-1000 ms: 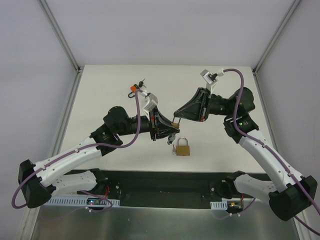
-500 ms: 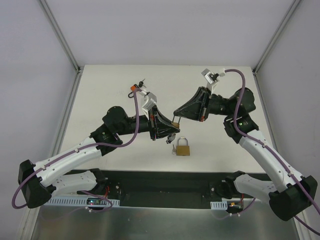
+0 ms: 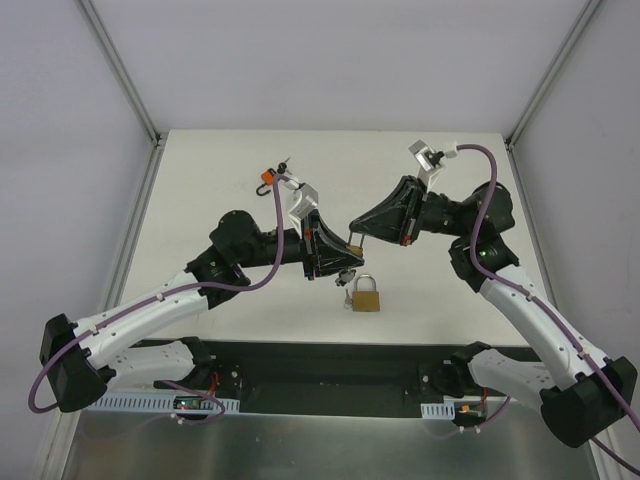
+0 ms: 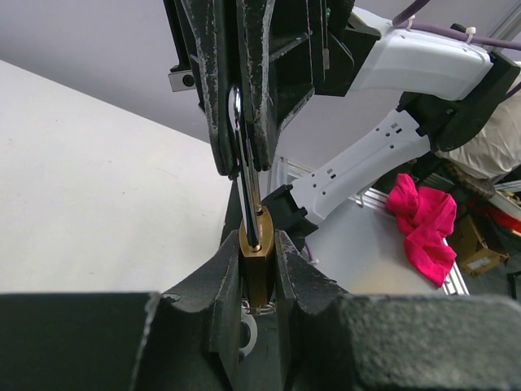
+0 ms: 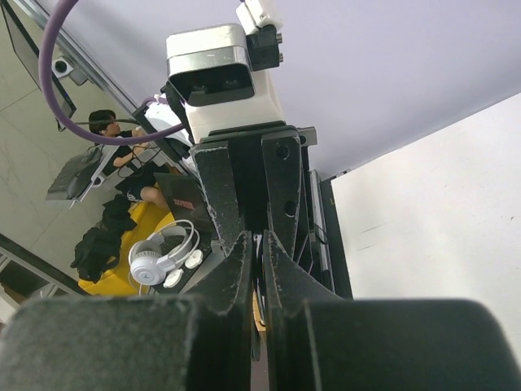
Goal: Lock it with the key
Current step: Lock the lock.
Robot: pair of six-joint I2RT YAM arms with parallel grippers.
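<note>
Comparing with a second ago, the right gripper [image 5: 257,252] has drawn its fingers fully together, and its arm has swung a little to the right in the top view, so its wrist camera mount sits slightly further right than before. The left arm's elbow has also crept a touch to the right. The meeting point of the two grippers over the middle of the white table [image 3: 230,170] has hardly moved, and the larger brass padlock with a silver shackle [image 3: 366,295] lies where it lay, on the table just near of that meeting point.

The small brass padlock [image 4: 257,275] is a narrow golden block with a rounded top end, seen edge-on from the left wrist. Its silver shackle is a thin bright bar that runs straight down to the padlock's top end and meets it at the shackle holes; how deep it sits I cannot tell.

The left gripper [image 3: 345,256] is clamped on the small brass padlock, one black finger pressed against each flat side, and holds it off the table with the shackle end facing the right gripper. The right gripper is pinched on the small padlock's silver shackle, whose upper part is hidden between its worn black fingers [image 4: 218,122]. From the right wrist only a thin slit shows between the closed fingers, with a trace of brass just beyond them
</note>
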